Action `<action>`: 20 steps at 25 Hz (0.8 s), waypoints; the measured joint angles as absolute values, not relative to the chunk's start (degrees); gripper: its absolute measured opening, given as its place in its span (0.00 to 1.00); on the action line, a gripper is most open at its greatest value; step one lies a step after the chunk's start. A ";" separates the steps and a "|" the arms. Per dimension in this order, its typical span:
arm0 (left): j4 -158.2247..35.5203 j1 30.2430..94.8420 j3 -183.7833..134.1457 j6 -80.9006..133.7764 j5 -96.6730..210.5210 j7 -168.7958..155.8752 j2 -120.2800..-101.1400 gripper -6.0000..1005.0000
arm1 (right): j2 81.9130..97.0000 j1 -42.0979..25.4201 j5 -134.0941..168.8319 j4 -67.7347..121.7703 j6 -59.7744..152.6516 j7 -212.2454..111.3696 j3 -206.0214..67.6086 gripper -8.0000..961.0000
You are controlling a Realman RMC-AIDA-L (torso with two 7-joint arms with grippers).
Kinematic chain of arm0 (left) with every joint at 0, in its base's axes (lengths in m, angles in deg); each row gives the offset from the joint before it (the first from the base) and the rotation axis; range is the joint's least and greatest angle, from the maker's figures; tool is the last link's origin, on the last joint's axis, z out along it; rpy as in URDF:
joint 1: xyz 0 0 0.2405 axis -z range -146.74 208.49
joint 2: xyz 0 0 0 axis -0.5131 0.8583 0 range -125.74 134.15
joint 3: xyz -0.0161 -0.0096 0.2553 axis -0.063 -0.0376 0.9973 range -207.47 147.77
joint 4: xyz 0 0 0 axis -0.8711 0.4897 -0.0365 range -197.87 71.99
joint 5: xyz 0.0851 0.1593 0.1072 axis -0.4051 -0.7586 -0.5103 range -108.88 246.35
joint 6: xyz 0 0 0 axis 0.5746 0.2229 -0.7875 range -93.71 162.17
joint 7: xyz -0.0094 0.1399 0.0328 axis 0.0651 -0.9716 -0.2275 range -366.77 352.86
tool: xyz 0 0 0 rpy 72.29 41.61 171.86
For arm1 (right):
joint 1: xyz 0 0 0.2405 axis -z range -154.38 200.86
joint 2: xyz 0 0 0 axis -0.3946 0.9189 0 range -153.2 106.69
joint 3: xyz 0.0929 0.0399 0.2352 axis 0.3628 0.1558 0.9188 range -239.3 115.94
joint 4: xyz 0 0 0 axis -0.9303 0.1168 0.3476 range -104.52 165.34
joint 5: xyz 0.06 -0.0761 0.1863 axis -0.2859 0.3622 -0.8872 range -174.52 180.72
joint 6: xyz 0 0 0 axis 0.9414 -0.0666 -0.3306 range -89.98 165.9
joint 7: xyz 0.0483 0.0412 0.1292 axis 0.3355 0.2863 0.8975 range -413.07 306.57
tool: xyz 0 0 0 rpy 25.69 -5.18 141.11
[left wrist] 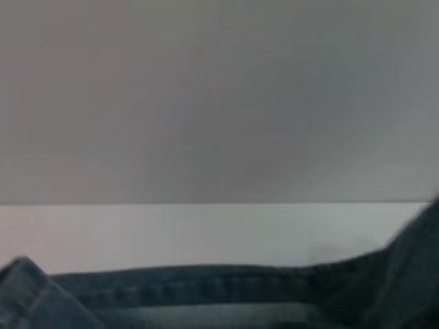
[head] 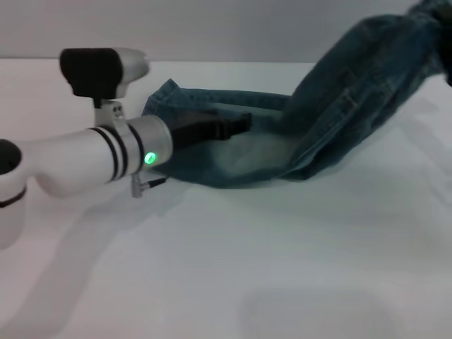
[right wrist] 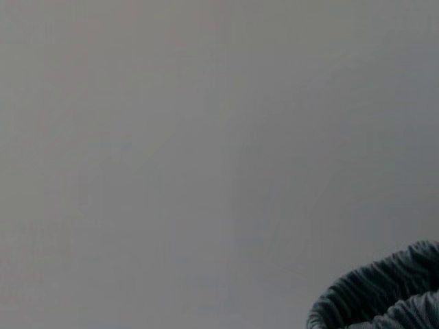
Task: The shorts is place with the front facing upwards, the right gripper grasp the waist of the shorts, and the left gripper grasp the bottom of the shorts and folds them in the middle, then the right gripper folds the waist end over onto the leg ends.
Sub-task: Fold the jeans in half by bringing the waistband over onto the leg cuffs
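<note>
A bare robot test bench in a lab or studio, not a home. The white table [head: 233, 268] is plain, and right behind its far edge stands a blank grey wall [head: 226, 28], with no furniture or household goods.

The left arm reaches in low from the left side of the head view, its white forearm nearly level and its silver wrist showing a green light. The left gripper [head: 236, 124] points rightward with its black fingers lying close together. The right gripper just shows at the right edge.
</note>
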State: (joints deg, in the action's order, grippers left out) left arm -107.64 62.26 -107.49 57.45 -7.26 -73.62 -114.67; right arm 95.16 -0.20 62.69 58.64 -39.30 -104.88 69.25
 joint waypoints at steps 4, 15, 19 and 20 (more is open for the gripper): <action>-107.58 63.16 -103.81 55.44 -5.49 -73.75 -114.86 0.75 | 95.16 -3.96 62.72 59.20 -38.59 -103.91 65.89 0.08; -108.20 64.57 -96.52 54.12 -0.08 -73.80 -114.88 0.75 | 95.38 -11.66 62.20 59.41 -33.46 -103.56 57.58 0.08; -109.56 64.90 -93.94 54.09 1.37 -73.81 -114.87 0.75 | 95.44 -13.45 62.10 59.46 -32.78 -103.50 56.61 0.08; -110.48 65.00 -92.82 54.11 1.86 -73.82 -114.87 0.75 | 95.46 -13.79 62.08 59.42 -32.68 -103.44 56.37 0.08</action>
